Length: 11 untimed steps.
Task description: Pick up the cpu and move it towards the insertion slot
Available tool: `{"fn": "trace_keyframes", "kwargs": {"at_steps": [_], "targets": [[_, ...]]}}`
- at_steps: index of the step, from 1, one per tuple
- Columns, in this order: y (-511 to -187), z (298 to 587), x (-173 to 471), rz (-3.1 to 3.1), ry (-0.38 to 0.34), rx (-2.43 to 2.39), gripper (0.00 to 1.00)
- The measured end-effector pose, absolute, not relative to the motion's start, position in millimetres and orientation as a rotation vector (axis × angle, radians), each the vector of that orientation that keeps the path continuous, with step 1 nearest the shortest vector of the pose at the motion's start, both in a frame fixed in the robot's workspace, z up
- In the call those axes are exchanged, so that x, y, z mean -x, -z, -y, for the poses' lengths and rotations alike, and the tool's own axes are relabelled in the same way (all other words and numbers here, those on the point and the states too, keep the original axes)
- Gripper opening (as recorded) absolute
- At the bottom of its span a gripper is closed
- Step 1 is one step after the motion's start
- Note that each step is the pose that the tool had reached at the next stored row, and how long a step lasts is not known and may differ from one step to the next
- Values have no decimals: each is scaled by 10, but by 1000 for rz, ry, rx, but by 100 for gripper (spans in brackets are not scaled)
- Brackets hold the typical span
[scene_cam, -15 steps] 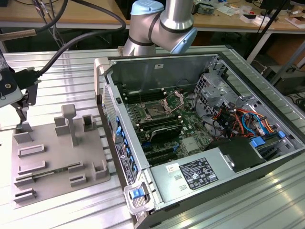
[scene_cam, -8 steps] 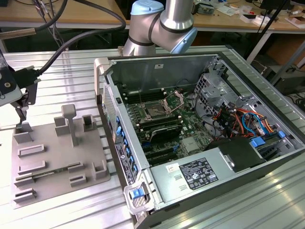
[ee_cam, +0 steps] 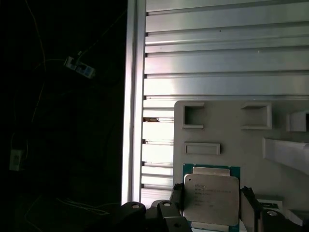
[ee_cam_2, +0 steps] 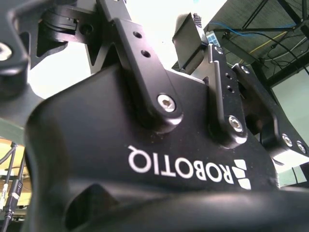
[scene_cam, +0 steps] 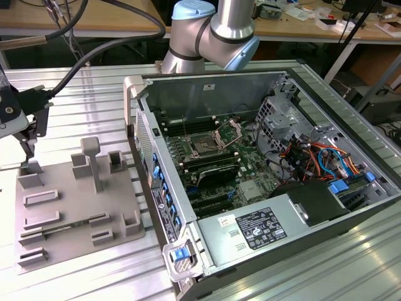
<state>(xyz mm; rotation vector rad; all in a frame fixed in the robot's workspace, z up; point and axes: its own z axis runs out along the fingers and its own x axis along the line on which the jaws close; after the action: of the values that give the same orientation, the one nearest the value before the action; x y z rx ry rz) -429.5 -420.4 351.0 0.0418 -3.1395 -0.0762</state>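
The cpu (ee_cam: 211, 198) is a flat silvery square with a thin green rim. In the first wrist view it lies low over the grey fixture plate (ee_cam: 217, 125). My gripper (ee_cam: 211, 205) straddles it, with one dark finger (ee_cam: 175, 197) against each of two opposite edges, shut on it. In the exterior view the gripper (scene_cam: 28, 158) hangs at the far left, its tips down at the plate's (scene_cam: 69, 207) back corner. The insertion slot (scene_cam: 203, 148) is the dark-centred socket on the motherboard inside the open computer case, with its metal retention plate (scene_cam: 229, 133) hinged up. It is well off to the exterior view's right of the gripper.
Grey blocks and posts (scene_cam: 94, 160) stand up from the fixture plate. The case wall (scene_cam: 141, 135) rises between the plate and the motherboard. The arm's elbow (scene_cam: 213, 31) is behind the case. Memory slots (scene_cam: 210, 168), cables (scene_cam: 313, 157) and a power supply (scene_cam: 257, 229) fill the case. The ribbed aluminium table (ee_cam: 222, 58) ends at an edge beside the plate.
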Motion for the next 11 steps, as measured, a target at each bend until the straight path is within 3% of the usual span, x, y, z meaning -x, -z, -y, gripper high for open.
{"fn": "trace_keyframes", "kwargs": {"at_steps": [11], "targets": [[-3618,4204,4294,3139,78,-42,55]]}}
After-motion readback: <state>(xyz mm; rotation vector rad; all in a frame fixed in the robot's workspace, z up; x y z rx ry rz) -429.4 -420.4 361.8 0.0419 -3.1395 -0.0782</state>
